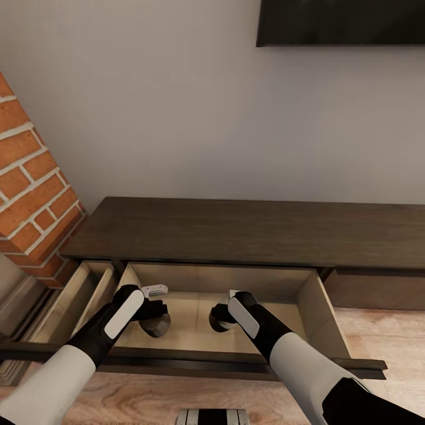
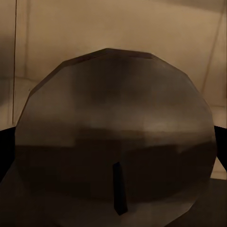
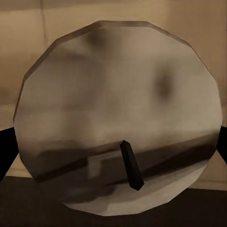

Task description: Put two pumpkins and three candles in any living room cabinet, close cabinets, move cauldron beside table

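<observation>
Two candles [image 1: 158,324] [image 1: 219,317], two grippers [image 1: 154,307] [image 1: 227,311]

Close up on a candle [image 2: 113,137]: dull grey-brown round end face, faceted rim, a short dark wick [image 2: 119,194] leaning slightly off the face. Mottled shading across the face, darker toward the wick side. Flanked at both picture edges by black fingertips [image 2: 4,151] of the left gripper [image 2: 113,156], pressed against the candle's sides. Behind it, the light tan wood interior of a cabinet drawer [image 2: 42,42], with faint panel seams. Dark surface under the candle near the wick end, unclear what.
</observation>
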Available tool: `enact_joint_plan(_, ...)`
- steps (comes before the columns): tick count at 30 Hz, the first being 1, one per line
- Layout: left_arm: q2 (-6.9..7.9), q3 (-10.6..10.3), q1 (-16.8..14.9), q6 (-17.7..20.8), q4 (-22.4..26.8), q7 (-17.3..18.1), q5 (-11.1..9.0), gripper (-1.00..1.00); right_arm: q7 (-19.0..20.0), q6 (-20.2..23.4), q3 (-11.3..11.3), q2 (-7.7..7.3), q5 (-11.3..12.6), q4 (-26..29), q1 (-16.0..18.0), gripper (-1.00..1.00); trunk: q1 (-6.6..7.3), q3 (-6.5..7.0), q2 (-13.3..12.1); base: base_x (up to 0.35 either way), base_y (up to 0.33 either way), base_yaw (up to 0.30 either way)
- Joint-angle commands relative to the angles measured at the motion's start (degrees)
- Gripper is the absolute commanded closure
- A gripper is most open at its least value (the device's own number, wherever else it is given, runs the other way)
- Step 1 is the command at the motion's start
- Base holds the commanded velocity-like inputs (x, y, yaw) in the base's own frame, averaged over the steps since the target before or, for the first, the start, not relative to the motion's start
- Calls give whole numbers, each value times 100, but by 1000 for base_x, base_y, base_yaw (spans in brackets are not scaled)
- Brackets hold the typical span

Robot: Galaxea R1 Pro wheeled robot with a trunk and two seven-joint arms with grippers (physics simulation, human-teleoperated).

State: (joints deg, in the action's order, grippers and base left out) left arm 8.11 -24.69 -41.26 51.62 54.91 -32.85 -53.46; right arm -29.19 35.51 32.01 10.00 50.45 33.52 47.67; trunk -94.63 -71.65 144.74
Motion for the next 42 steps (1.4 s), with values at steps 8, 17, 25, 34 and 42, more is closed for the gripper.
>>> enact_joint_plan(8,7,-23,-5,-19,11,-55,-59,100,-52,-9,16,0,69,5,6,100,-1,-27,4,0,0,0)
enact_joint_plan(17,7,-23,-3,-28,13,-55,-59,100,-52,-9,18,0,70,5,6,100,-6,-72,7,0,0,0)
enact_joint_plan(25,7,-24,-4,-108,16,-55,-59,100,-52,-9,19,0,70,5,6,100,-9,-94,8,0,0,0)
enact_joint_plan(34,7,-27,2,-123,16,-55,-59,100,-52,-9,20,0,70,5,6,100,-19,-183,13,0,0,0)
enact_joint_plan(42,7,-34,4,-126,14,-55,-59,100,-52,-9,22,0,70,5,6,100,-24,-227,16,0,0,0)
